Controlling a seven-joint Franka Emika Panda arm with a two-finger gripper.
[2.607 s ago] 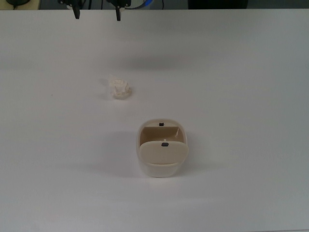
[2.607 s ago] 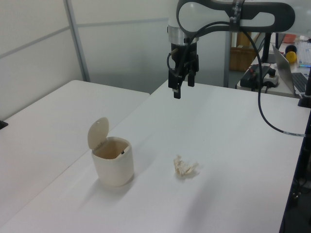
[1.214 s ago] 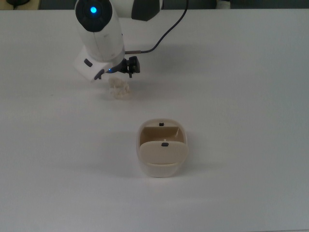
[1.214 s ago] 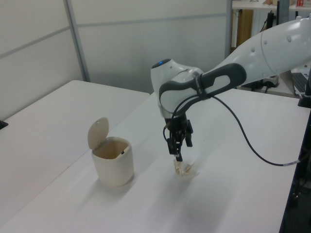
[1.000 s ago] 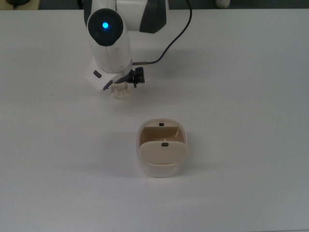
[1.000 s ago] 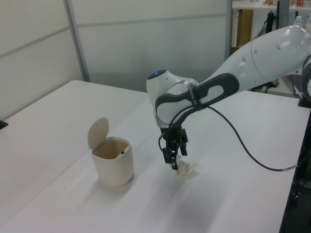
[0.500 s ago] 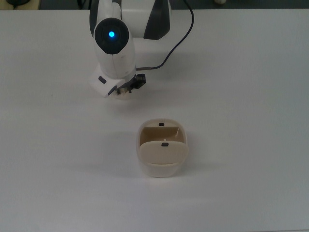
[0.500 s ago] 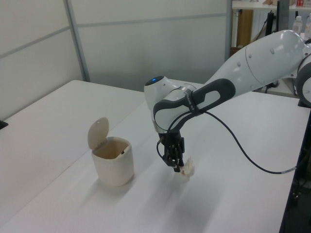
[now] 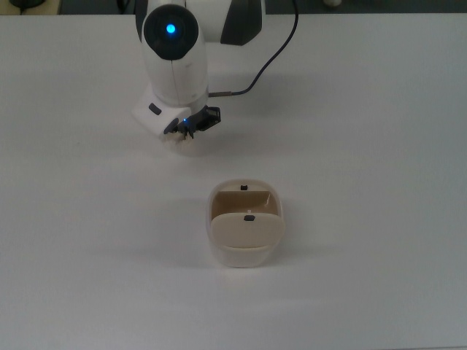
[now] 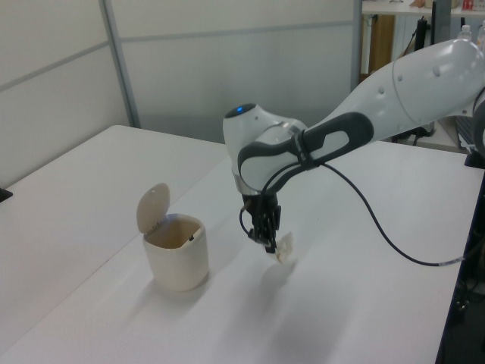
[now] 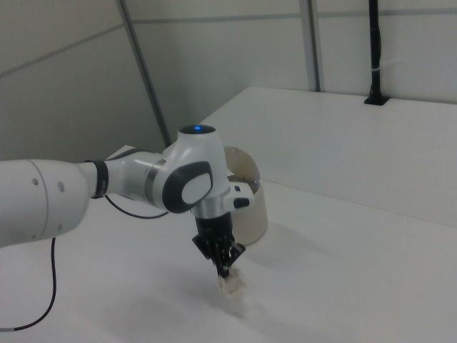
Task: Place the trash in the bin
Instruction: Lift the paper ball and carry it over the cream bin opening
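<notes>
With the trash (image 10: 284, 248) pinched in my claw (image 10: 270, 246) and lifted just clear of the counter (image 10: 364, 288), pickup looks done; carrying it to the open bin (image 10: 176, 252) nearby and dropping it remain.

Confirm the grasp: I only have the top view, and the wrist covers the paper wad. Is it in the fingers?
Observer: Yes. In the left view the gripper is shut on the paper wad, which hangs from the fingertips.
Operator: Off the table?
Observer: It looks so. In the left view the wad's shadow lies on the table apart from it, below. The right view shows only a small gap under the wad.
Operator: Is the bin's lid in the way?
Observer: No. In the left view the lid of the bin stands upright on the side away from the gripper, so the mouth is open.
</notes>
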